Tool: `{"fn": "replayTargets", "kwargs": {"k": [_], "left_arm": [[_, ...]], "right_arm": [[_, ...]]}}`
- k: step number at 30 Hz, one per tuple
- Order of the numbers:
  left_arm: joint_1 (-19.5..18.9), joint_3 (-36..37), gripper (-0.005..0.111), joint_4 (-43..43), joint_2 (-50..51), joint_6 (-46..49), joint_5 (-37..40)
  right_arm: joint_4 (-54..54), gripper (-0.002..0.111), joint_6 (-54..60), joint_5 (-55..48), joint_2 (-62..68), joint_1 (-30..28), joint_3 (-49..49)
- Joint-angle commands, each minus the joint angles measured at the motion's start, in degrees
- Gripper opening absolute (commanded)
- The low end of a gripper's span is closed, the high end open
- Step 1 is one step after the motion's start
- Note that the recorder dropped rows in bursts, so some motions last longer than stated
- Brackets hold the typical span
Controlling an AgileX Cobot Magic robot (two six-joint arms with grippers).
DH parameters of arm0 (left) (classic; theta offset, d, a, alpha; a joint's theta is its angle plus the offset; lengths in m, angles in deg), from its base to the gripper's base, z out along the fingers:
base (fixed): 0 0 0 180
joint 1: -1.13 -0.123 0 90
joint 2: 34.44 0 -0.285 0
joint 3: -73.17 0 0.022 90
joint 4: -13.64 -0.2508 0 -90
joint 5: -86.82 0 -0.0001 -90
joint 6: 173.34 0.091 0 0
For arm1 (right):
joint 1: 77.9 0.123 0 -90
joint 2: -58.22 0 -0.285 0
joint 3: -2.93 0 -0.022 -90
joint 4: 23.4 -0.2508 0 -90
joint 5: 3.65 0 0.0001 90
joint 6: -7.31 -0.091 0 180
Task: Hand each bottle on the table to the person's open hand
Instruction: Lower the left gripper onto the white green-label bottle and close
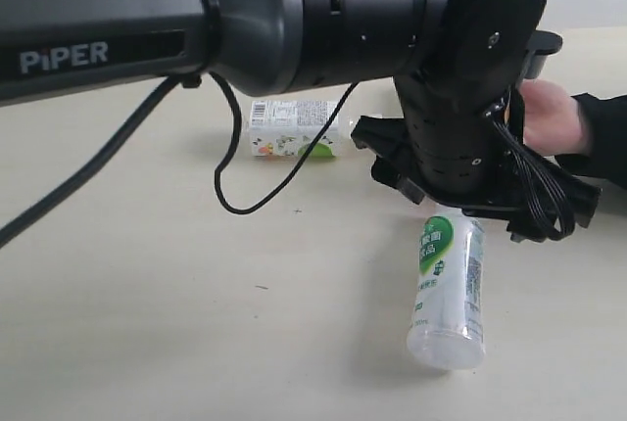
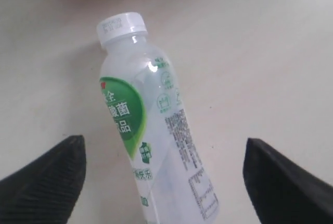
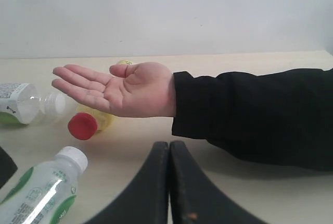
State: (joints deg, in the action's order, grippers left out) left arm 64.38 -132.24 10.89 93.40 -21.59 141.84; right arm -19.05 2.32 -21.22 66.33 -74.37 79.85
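Observation:
The white-green milky bottle point(image 1: 447, 284) lies on the table point(image 1: 147, 304), its white cap point(image 2: 122, 26) pointing away from my left gripper point(image 2: 164, 141). That gripper is open just above it, one finger point(image 2: 44, 182) on each side and neither touching. In the exterior view the arm's black wrist point(image 1: 460, 98) hides those fingers. My right gripper point(image 3: 169, 146) is shut on nothing, well above the table and short of the person's open hand point(image 3: 122, 92), which is held palm up. The yellow bottle point(image 3: 86, 124) with its red cap lies under that hand. The small clear bottle point(image 1: 294, 127) lies further back. The cola bottle is out of view.
The person's black sleeve point(image 3: 255, 112) stretches across the table beyond my right gripper. A black cable point(image 1: 230, 162) hangs from the left arm and loops down near the small clear bottle. Bare table point(image 1: 147, 304) spreads to the left of the milky bottle.

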Motion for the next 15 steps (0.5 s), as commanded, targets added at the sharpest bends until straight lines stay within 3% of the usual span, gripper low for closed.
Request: {"fn": "replayTargets", "kwargs": {"k": [1,15], "left_arm": [[0.2,0.05,0.079,0.36,4.06,0.79,-0.68],[0.24,0.05,0.079,0.39,11.12,0.8,-2.82]], "right_arm": [[0.11,0.0,0.29,0.7,-0.32,-0.31,0.29],[0.11,0.0,0.29,-0.04,-0.32,-0.31,0.29]]}}
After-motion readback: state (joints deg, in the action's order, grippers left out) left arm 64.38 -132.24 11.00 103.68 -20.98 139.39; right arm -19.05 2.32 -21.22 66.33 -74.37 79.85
